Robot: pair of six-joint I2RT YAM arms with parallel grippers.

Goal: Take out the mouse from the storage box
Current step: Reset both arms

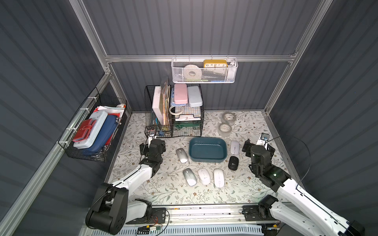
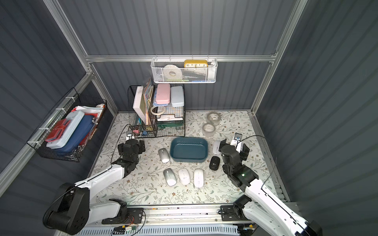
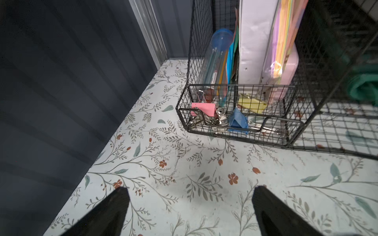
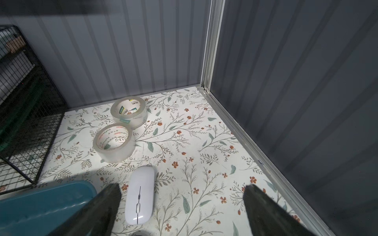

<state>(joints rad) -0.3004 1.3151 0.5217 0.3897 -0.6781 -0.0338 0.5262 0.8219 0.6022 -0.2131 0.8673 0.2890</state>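
Three mice (image 1: 204, 176) are lying nearest in a row, the teal storage box (image 1: 207, 139) beyond them sitting empty. The left gripper (image 3: 191, 189) and right gripper (image 4: 183, 187) are hovering agape, a white mouse (image 4: 140, 196) lying lengthwise between the right one and the box.

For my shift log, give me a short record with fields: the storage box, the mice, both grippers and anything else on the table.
container: storage box, empty
outside box: six on the table around it: two silver mice, three white mice, one black mouse
left arm: left gripper open, empty, over bare table near the wire rack
right arm: right gripper open, empty, near the white mouse right of the box
extras: two tape rolls at the back right
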